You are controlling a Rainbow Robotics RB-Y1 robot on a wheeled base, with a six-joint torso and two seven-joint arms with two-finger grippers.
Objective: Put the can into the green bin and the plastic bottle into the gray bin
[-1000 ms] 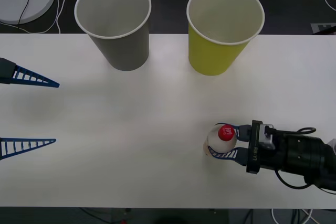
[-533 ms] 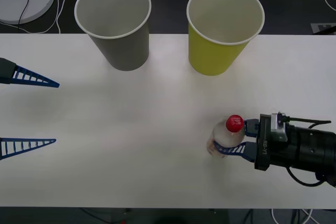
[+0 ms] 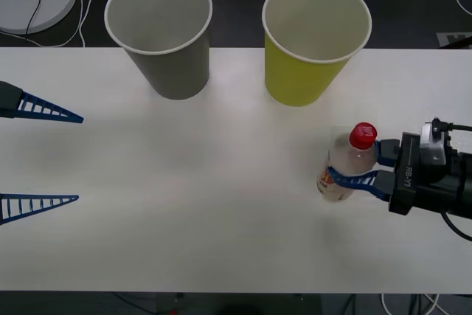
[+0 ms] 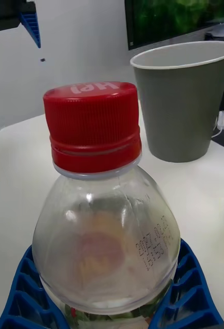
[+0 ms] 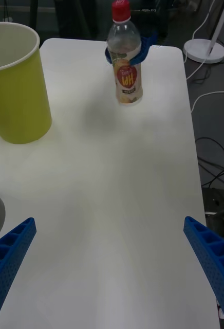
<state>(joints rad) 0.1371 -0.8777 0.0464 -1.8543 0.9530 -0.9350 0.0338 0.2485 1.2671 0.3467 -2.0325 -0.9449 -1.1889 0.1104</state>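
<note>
Right claw point(image 3: 363, 167) at right of frame, clamping plastic bottle point(image 3: 345, 171) around its shoulder, blue fingers point(image 4: 186, 288) wrapping both sides. Bottle upright, red cap up, held lower right of green bin point(image 3: 313, 38), apart from it; base is clear of white table point(image 3: 199, 204). Gray bin point(image 3: 162, 31) standing at upper left centre, beside green bin. Left claw point(image 3: 44, 156) idling at left edge, fingers spread wide.

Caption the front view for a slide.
Right gripper grips the plastic bottle near the green bin; left gripper waits open.
</note>
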